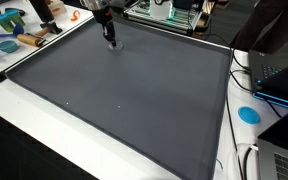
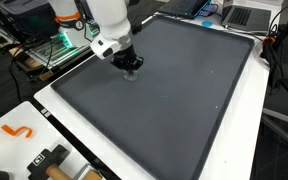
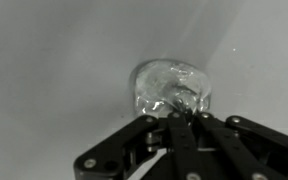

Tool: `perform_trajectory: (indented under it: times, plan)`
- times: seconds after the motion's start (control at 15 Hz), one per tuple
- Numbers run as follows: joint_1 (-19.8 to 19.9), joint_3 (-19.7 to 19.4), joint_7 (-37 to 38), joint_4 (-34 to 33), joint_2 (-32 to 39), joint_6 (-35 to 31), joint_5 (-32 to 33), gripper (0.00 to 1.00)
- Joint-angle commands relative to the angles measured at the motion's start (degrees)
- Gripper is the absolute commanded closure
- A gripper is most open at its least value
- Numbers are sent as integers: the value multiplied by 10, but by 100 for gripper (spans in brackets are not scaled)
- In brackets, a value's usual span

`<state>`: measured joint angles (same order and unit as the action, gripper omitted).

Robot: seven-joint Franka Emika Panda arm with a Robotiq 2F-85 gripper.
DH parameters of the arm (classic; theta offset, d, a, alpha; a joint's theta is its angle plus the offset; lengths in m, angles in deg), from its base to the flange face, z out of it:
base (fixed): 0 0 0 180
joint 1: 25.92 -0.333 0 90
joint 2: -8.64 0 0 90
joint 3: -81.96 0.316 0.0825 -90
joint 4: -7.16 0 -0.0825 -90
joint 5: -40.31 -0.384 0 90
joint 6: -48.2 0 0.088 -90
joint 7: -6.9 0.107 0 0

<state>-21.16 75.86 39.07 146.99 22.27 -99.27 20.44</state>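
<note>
Dark grey mat [image 1: 134,95] covered the table; near its edge the arm [image 2: 109,25] stood upright, wrist straight down. The gripper [image 3: 181,120] was drawn narrow, pinching the near rim of a clear plastic lump [image 3: 172,85] that lay on the mat, roundish, with no evident long axis.

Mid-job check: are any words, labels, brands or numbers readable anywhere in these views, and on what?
No text can be read in any view.
Clear lump at the gripper: no marking shows.
Grey mat: plain, no print.
Blue disc: too small to tell if it bears print.
Laptop: too dark and blurred to read.
</note>
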Motion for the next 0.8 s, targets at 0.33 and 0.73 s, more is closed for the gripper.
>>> perform_trajectory:
  times: [0.33, 0.73]
  plan:
    - [-9, -11, 19, -1, -12, 21, 20, 24]
    - [-11, -15, 18, -1, -27, 34, 45, 0]
